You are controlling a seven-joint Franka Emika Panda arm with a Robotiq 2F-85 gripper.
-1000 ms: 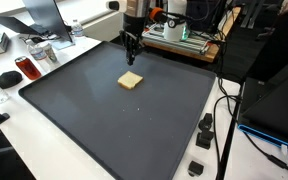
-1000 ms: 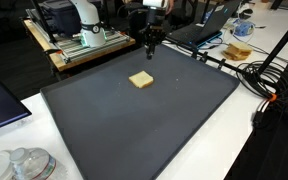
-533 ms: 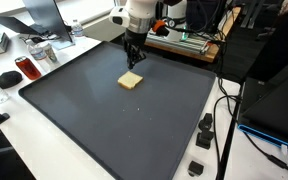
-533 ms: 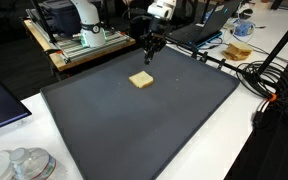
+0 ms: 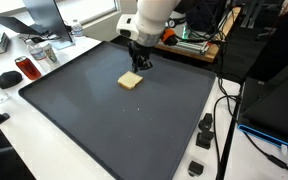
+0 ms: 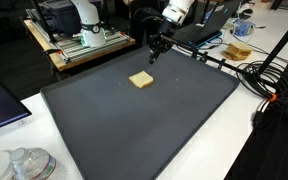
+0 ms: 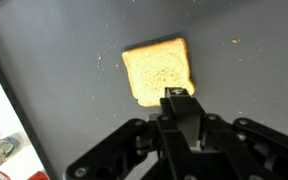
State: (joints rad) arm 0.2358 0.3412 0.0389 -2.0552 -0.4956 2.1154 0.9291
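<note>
So from where I'm standing, the gripper (image 5: 139,63) is hanging just above the big dark mat (image 5: 104,130), right next to a single slice of toast (image 5: 131,80) that's lying flat toward the far end of that mat. In both exterior views the toast sits a touch nearer the middle of the mat than the claw does, very close but not touching as far as I can tell. The wrist view has the toast (image 7: 159,70) just past the fingertips, its near edge partly hidden behind the gripper (image 7: 179,95). The claw looks narrow, fingers pretty much together with nothing between them. The slice is roughly square, so no real long axis, and it's turned a bit crooked to the mat's edges. It's pale golden with a darker crust rim, thin, and there are a few crumbs (image 7: 235,42) scattered nearby.
</note>
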